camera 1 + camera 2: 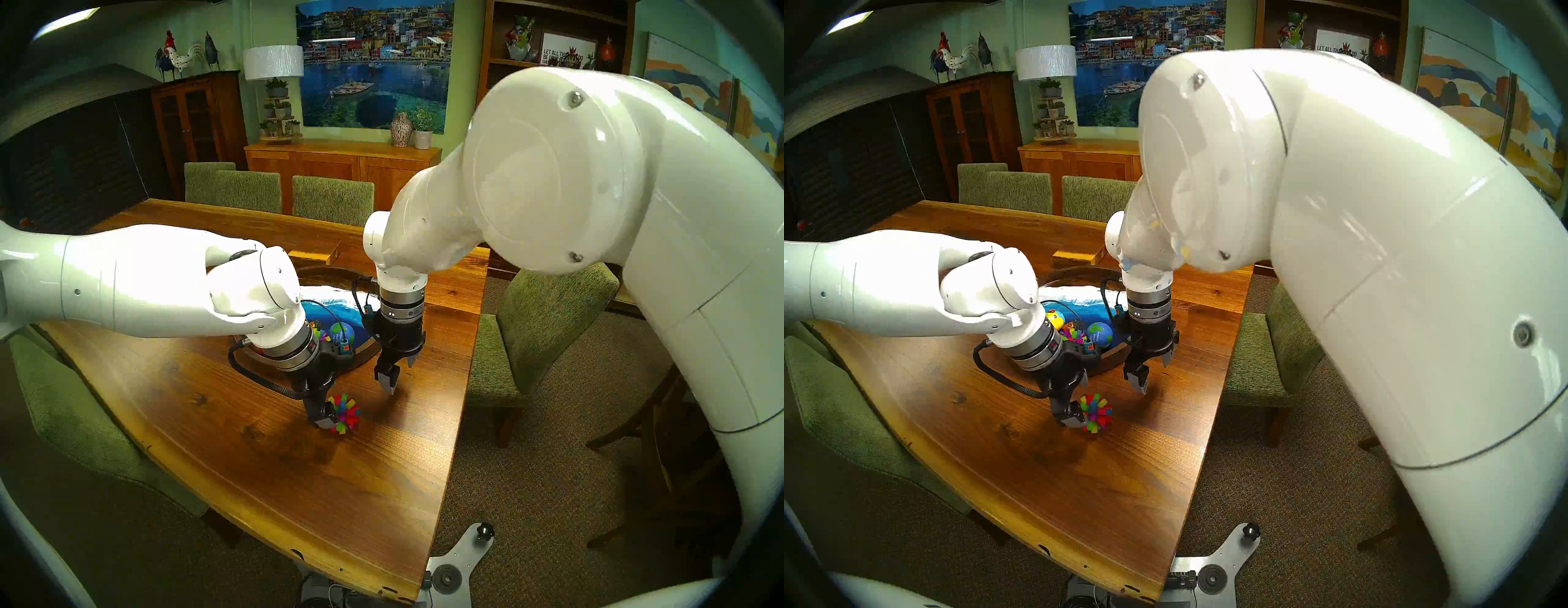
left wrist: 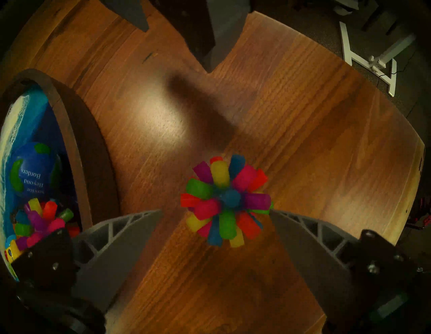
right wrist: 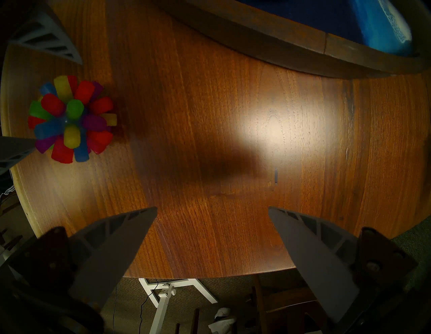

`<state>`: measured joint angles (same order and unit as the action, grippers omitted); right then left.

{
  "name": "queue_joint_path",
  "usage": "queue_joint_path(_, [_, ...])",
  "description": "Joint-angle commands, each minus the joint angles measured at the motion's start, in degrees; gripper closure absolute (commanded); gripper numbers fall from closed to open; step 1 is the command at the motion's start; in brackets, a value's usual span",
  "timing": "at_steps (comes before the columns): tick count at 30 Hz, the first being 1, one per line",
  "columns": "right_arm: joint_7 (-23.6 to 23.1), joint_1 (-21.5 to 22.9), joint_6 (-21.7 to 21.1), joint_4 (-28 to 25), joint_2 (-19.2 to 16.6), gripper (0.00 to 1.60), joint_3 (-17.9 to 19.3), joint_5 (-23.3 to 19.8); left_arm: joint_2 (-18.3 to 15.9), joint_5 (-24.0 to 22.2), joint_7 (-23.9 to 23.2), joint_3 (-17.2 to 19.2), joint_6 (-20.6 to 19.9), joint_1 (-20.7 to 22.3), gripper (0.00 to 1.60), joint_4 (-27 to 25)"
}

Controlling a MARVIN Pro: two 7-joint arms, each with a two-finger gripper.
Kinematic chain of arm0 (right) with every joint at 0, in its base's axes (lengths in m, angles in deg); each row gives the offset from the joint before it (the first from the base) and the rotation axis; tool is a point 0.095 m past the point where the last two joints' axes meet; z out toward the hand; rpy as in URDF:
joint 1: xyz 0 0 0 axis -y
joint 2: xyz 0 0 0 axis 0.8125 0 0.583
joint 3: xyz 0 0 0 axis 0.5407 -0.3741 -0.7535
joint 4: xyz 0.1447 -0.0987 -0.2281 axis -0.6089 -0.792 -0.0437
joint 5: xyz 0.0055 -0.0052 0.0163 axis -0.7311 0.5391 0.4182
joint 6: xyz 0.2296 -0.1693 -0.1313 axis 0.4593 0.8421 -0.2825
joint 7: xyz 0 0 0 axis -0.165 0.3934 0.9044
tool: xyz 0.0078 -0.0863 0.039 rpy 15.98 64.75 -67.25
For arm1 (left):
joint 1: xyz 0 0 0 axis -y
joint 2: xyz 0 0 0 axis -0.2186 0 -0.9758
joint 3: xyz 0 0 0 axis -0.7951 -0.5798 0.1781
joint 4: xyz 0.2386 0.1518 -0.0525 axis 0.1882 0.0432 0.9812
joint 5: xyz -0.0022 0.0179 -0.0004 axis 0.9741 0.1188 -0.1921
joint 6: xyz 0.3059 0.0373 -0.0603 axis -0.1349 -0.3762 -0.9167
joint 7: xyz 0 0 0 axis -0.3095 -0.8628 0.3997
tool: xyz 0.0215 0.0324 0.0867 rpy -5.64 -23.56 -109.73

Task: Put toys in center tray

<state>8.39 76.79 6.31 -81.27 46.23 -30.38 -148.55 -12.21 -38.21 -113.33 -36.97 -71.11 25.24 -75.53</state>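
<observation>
A: Which step is in hand?

B: The pick-up of the last loose toy, I'd judge. A spiky ball (image 1: 344,413) sits on the worktop (image 1: 212,424), just outside the near rim of the center tray (image 2: 77,144). The left claw (image 2: 215,211) is still above it with its jaws spread wide, one fingertip (image 2: 276,213) over the spikes on one side and the other finger well short of the ball.

A: So it isn't gripping yet?

B: No. In the left wrist view there is a clear gap on one side, and the ball looks to be resting on the wood.

A: And the right claw (image 3: 212,210)?

B: Open and empty, hanging above bare worktop between the ball and the tray rim. It holds nothing.

A: What's already in the tray?

B: A second spiky ball (image 2: 42,221), a globe ball (image 2: 32,170) printed with words, and part of a yellow toy (image 1: 1055,318) at the edge of view. So the task seems nearly finished.

A: What does the next move call for?

B: Centring the ball between the fingers, then lowering and closing gently; the spikes look soft and may squash or let the ball roll away. After that, a lift high enough to clear the wooden rim, a short carry over the blue sea, and a release clear of the toys already there. The right arm is close, so the path should avoid it.
</observation>
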Motion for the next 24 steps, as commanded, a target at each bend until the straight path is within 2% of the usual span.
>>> queue_joint_path(1, [-0.06,1.91,0.01,0.66,-0.17,0.00,0.05,-0.12,4.10,-0.55,0.13,1.33,0.99,-1.37,0.19,3.47])
queue_joint_path(2, [-0.06,1.92,0.01,0.66,-0.17,0.00,0.06,-0.12,4.38,-0.52,-0.08,1.19,1.06,-1.55,0.50,3.90])
queue_joint_path(3, [-0.06,1.92,0.01,0.65,-0.17,0.00,0.06,-0.12,4.51,-0.45,-0.11,1.10,1.20,-1.71,1.08,4.15])
queue_joint_path(5, [-0.05,1.93,0.01,0.64,-0.17,0.00,0.06,-0.12,4.53,-0.19,-0.33,0.82,1.49,-1.83,1.60,4.45])
queue_joint_path(10, [-0.05,1.94,0.01,0.63,-0.17,0.00,0.07,-0.12,2.73,0.20,-1.36,0.48,1.59,-0.52,1.60,3.95])
queue_joint_path(16, [-0.06,1.82,-0.01,0.74,-0.17,0.00,0.03,-0.09,-2.08,1.55,-2.77,0.77,0.21,4.26,1.60,1.49])
queue_joint_path(18, [-0.05,1.75,0.00,0.78,-0.17,0.00,0.01,-0.07,-4.44,2.40,-3.18,2.02,-0.14,5.22,1.60,0.79])
queue_joint_path(24, [-0.03,1.66,0.00,0.83,-0.17,0.00,-0.01,-0.06,-8.23,3.34,-4.47,4.21,-0.96,7.51,1.60,1.91])
